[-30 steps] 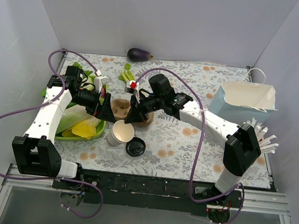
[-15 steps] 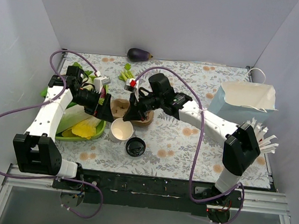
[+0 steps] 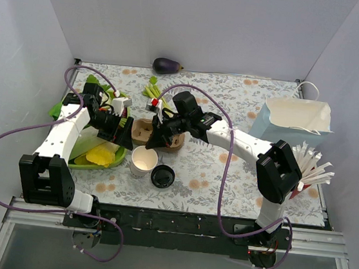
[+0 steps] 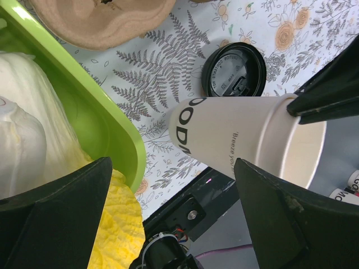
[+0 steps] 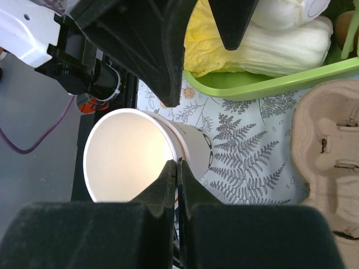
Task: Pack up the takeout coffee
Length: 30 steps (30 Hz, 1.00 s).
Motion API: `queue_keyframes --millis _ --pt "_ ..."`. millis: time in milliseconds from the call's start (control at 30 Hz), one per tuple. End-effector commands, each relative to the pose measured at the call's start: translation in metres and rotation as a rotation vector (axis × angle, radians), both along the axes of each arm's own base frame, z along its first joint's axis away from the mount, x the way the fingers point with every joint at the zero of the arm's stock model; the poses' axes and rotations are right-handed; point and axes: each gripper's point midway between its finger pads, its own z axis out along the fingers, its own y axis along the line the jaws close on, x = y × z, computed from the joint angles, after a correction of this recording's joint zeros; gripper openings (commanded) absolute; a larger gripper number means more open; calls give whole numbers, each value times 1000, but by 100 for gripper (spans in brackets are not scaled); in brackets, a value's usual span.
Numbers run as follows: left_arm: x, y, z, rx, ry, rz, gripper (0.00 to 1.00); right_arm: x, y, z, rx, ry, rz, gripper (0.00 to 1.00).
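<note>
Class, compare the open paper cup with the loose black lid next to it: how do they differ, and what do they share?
Colour: the paper cup is white with dark print; the lid is black. Pose: the paper cup is mouth up; the lid lies flat. State: the right end effector pinches the paper cup's rim; nothing touches the lid. Both are round and are side by side.

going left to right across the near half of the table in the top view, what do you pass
green tray → lidless paper cup → black lid → red cup of white straws
</note>
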Motion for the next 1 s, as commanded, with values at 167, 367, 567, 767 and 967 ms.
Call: queue_keyframes --millis 167,367,567,767,967 --pt "-4 -2 3 -13 -16 -6 92 -5 11 31 97 -10 37 1" --pt "3 -6 16 -36 -15 23 93 -3 13 28 97 -18 41 1" --pt "8 -6 28 -41 -23 21 93 -5 11 23 82 -7 41 1" --pt "-1 -11 27 -69 17 4 94 -5 13 31 109 -24 49 1" --pt "-8 -10 20 -64 45 -15 94 -3 15 37 124 -18 37 1"
